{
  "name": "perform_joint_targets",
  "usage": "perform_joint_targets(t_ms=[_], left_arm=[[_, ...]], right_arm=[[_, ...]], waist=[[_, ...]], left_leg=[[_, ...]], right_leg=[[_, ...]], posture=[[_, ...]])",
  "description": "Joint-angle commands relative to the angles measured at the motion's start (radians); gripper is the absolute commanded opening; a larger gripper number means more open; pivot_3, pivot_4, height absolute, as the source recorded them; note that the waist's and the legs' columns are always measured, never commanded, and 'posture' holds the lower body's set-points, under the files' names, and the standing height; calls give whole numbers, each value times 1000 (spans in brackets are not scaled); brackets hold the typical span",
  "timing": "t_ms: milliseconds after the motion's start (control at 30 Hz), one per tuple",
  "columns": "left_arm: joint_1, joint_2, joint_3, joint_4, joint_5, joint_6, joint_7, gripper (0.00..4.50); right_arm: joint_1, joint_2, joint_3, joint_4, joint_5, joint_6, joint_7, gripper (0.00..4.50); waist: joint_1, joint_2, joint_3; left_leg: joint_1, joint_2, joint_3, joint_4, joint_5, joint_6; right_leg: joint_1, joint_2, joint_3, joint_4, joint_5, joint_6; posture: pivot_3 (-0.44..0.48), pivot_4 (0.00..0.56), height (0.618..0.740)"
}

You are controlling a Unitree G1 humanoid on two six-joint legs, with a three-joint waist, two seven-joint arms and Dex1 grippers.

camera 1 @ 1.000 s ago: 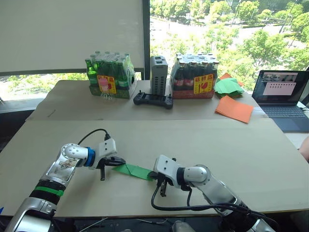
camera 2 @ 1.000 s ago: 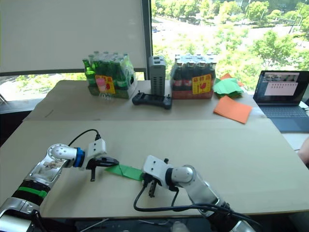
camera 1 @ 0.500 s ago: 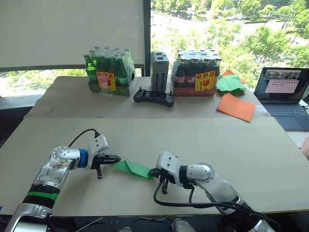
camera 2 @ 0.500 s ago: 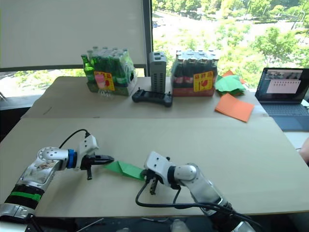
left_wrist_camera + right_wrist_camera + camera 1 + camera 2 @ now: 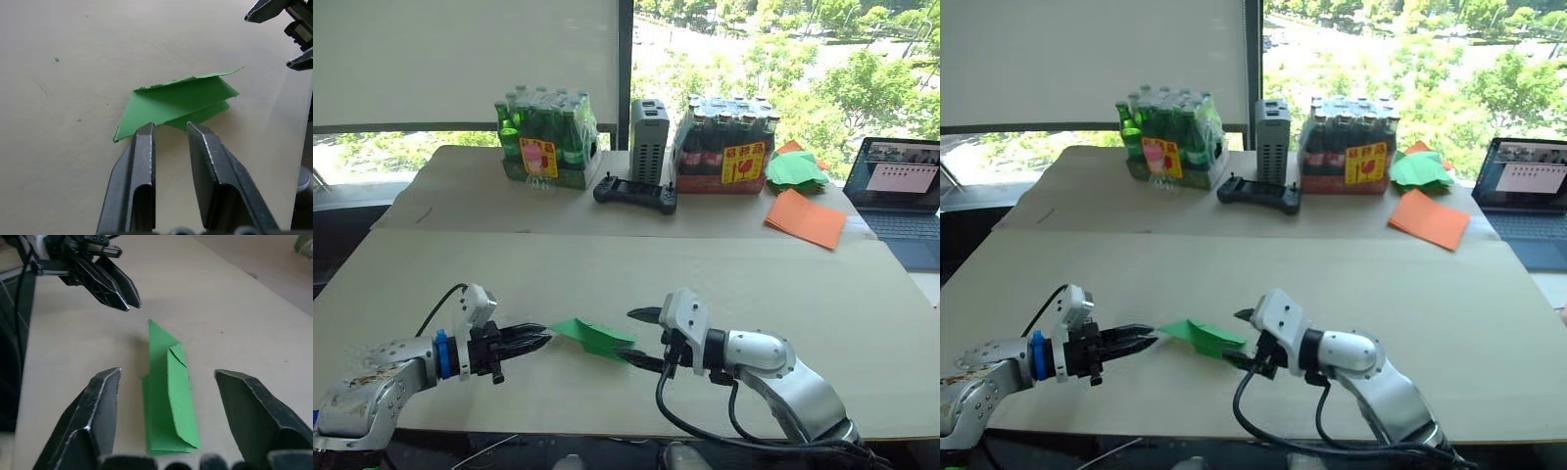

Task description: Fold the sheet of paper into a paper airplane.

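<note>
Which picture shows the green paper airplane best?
The left wrist view: the paper airplane lies close, its folds and torn edge plain. The right wrist view shows it lengthwise between open pincer fingers. Both eye views show it small, between the two pincers.

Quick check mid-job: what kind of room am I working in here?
Probably an office or lab test space: tables by a big window over trees, an open laptop, shrink-wrapped bottle packs, and spare folding paper.

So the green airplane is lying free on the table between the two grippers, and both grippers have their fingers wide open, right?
Not quite. The paper airplane does lie free on the table between them, but only the right gripper is wide open, as the right wrist view shows. The left wrist view shows the left gripper open just a narrow gap.
</note>
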Motion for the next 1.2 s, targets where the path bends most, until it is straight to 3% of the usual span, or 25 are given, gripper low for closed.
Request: perform_joint_targets(t_ms=[33, 100, 400, 633, 1200], left_arm=[[17, 8, 19, -53, -27, 4, 19, 2874], [27, 10, 21, -81, -46, 16, 21, 3446], [33, 33, 20, -103, -68, 24, 36, 3446], [42, 28, 14, -120, -77, 16, 46, 3446], [2, 12, -32, -98, -68, -8, 61, 3446]], right_arm=[[6, -7, 17, -19, 75, 16, 46, 4500], [-1, -13, 45, -2, 71, 7, 59, 4500], [-52, 28, 135, 179, 38, -41, 76, 4500], [-129, 73, 59, 299, 10, -93, 17, 4500], [-180, 145, -11, 405, 33, -56, -31, 4500]], waist=[[-3, 0, 0], [-6, 0, 0], [-3, 0, 0], [-3, 0, 0], [-5, 0, 0]], left_leg=[[1, 0, 0, 0, 0, 0], [1, 0, 0, 0, 0, 0], [1, 0, 1, 0, 0, 0], [2, 0, 1, 0, 0, 0], [2, 0, 1, 0, 0, 0]], right_leg=[[1, 0, 0, 0, 0, 0], [1, 0, 0, 0, 0, 0], [1, 0, 0, 0, 0, -1], [1, 0, 0, 0, 1, -1], [1, 0, 1, 1, 1, -2]], posture=[[0, 150, 740], [0, 150, 740], [0, 150, 740], [0, 150, 740], [0, 150, 740]])
